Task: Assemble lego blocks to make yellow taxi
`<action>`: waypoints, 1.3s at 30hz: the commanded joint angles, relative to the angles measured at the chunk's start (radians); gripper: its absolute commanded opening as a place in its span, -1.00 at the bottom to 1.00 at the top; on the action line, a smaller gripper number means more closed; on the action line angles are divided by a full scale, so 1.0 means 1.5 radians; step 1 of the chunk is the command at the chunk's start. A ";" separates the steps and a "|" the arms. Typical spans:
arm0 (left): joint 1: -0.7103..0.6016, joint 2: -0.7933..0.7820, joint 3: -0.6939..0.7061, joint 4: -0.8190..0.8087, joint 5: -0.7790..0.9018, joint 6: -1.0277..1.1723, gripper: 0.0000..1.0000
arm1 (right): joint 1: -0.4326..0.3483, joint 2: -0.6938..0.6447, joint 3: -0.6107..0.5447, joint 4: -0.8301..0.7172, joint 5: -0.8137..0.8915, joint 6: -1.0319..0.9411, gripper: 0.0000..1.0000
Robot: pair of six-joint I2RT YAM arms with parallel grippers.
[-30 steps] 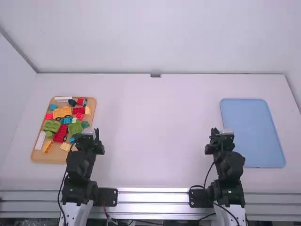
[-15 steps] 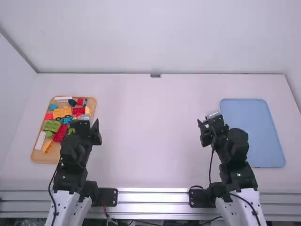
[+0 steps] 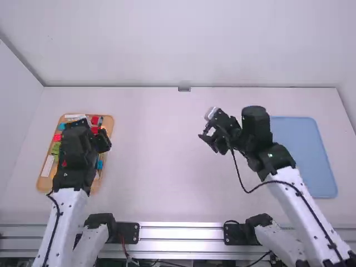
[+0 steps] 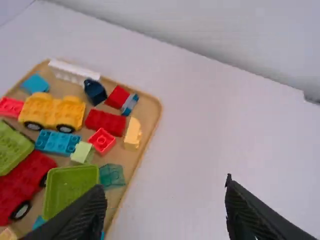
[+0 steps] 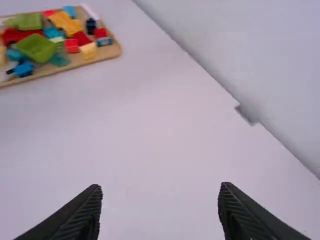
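My left gripper (image 3: 92, 129) is over the wooden tray (image 3: 45, 182) of blocks at the left; in the left wrist view the same gripper (image 4: 165, 186) stands open, nothing between its fingers. That view shows a yellow-orange wheeled piece (image 4: 56, 114), a pale yellow block (image 4: 132, 134), a long red brick (image 4: 106, 122), a small red brick (image 4: 102, 141) and a blue brick (image 4: 58, 142) lying in the tray. Right of the table's middle, my right gripper (image 3: 208, 129) hangs in the air; in the right wrist view this gripper (image 5: 161, 188) is open and holds nothing.
A flat blue tray (image 3: 320, 167) lies at the right, partly behind the right arm. Green pieces (image 4: 71, 189), a red wheeled piece (image 4: 25, 185) and a white brick (image 4: 74, 72) share the wooden tray. A wall (image 3: 189, 44) runs behind the table.
Both arms have reached out from near their bases. The left gripper has moved forward over the wooden tray; the right one has swung forward and left toward the table's middle.
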 commanded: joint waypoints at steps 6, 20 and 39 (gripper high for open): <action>0.048 0.111 0.107 -0.052 -0.005 -0.063 0.51 | 0.038 0.145 0.148 -0.048 -0.156 -0.112 0.51; 0.086 0.278 0.246 -0.109 -0.011 -0.164 0.87 | 0.039 0.358 0.230 0.098 -0.333 -0.040 0.87; 0.142 0.616 0.668 -0.408 -0.032 -0.180 0.99 | 0.054 0.418 0.258 0.096 -0.329 -0.086 0.97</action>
